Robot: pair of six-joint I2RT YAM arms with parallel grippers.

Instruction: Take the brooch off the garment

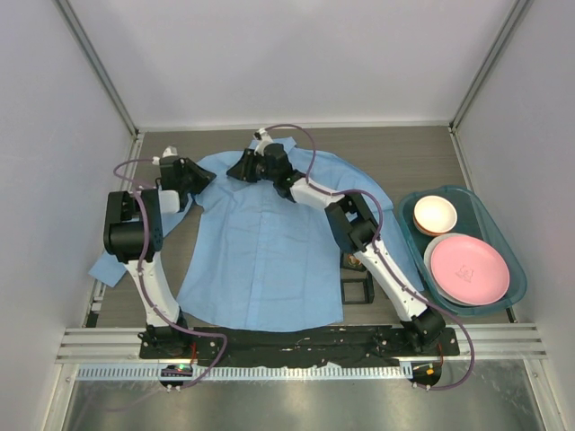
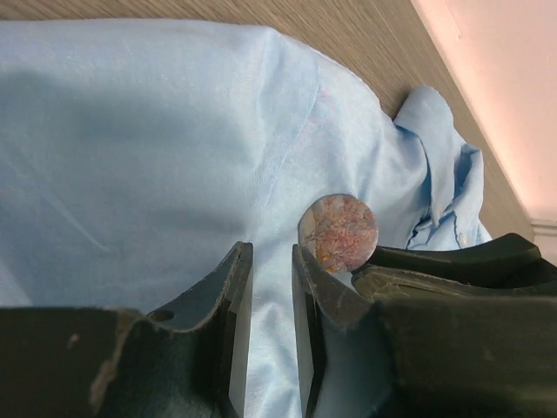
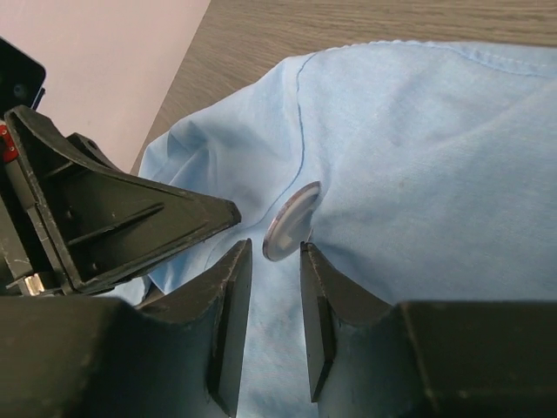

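Black fingers of the left gripper [image 2: 270,261] stand a narrow gap apart at the far-left shoulder of the garment [image 1: 260,242], with blue cloth showing in the gap; it cannot be determined whether they nip the fabric. The garment lies flat, front side up, on the wood-grain table [image 1: 431,162], collar toward the far edge and hem toward the arm bases, with one sleeve trailing out past the left arm. The brooch [image 2: 338,233], a round disc with a mottled pink and orange face, sits on the fabric near the collar, just beside the tip of the left gripper's inner finger. In the right wrist view the disc appears nearly edge-on, showing a silvery side. The right gripper [image 3: 274,254] reaches across the garment to the same spot, facing the left gripper, its fingers a narrow gap apart with their tips at the lower edge of the brooch; whether they pinch the disc cannot be determined. To the right of the garment and up against one sleeve, a teal tray [image 1: 474,202] holds a pink plate [image 1: 469,269] and a small bowl [image 1: 435,214].
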